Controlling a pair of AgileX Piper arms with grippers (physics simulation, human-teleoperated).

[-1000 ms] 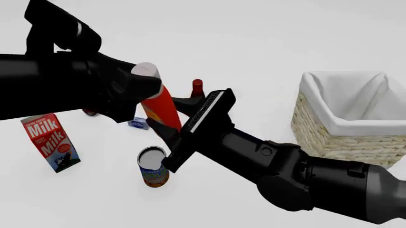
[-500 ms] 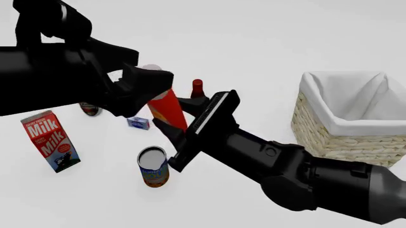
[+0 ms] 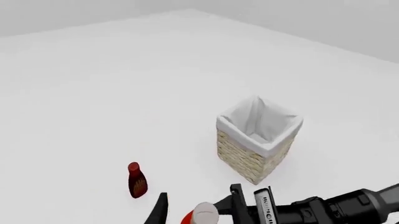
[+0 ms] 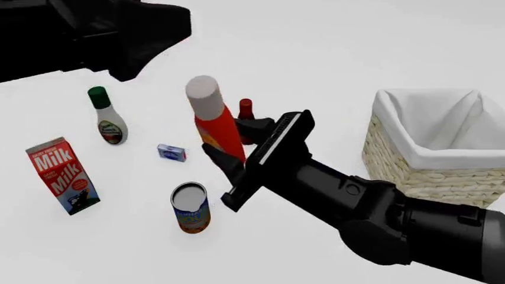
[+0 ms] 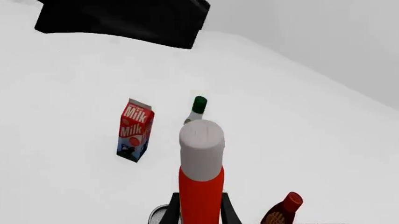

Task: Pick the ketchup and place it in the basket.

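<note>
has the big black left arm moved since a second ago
Yes. In the front view the left arm has pulled up and away to the upper left, off the red-orange ketchup bottle; it now sits well above the red milk carton, uncovering the green-capped white bottle.

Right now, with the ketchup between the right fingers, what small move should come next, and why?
Probably lift the ketchup a little straight up. The right gripper appears shut on its lower body, and the left gripper is high and out of the way. The dark-red bottle and the can stand close by, so rising first should clear them before the carry towards the basket.
</note>
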